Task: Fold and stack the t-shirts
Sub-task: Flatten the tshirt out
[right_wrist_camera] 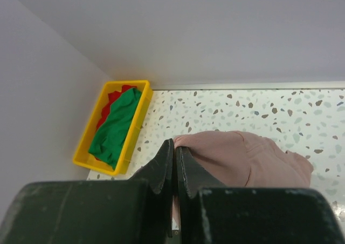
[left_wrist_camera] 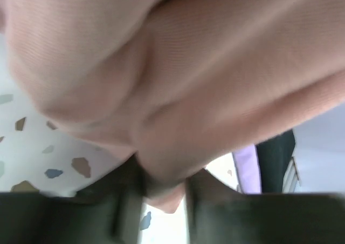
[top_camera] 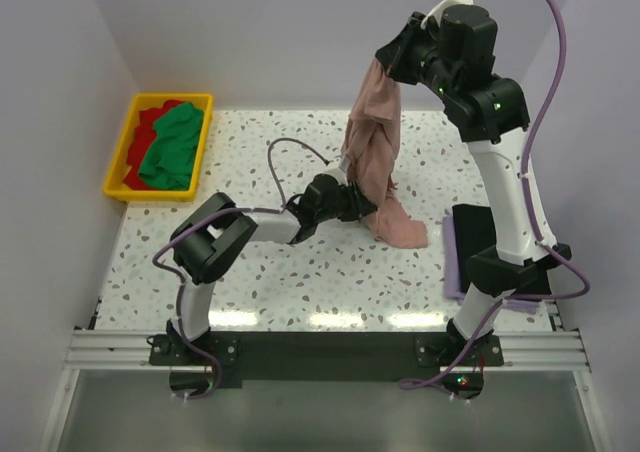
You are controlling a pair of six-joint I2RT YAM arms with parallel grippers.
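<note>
One speckled table (top_camera: pixel 280 262) carries two arms sharing a single dusty-pink t-shirt (top_camera: pixel 375 142). The right gripper (top_camera: pixel 385 67), pinched tight on the shirt's top edge, holds it high so that it hangs with its bottom end crumpled on the tabletop; the left gripper (top_camera: pixel 365 205) has its fingers (left_wrist_camera: pixel 213 201) either side of a low fold, though whether they clamp it cannot be told. One yellow bin (top_camera: pixel 120 162) at the far left holds one green t-shirt (top_camera: pixel 175 147) over one red t-shirt (top_camera: pixel 150 122), and beside the right arm's base one black t-shirt (top_camera: pixel 472 234) lies on one lavender t-shirt (top_camera: pixel 452 262).
</note>
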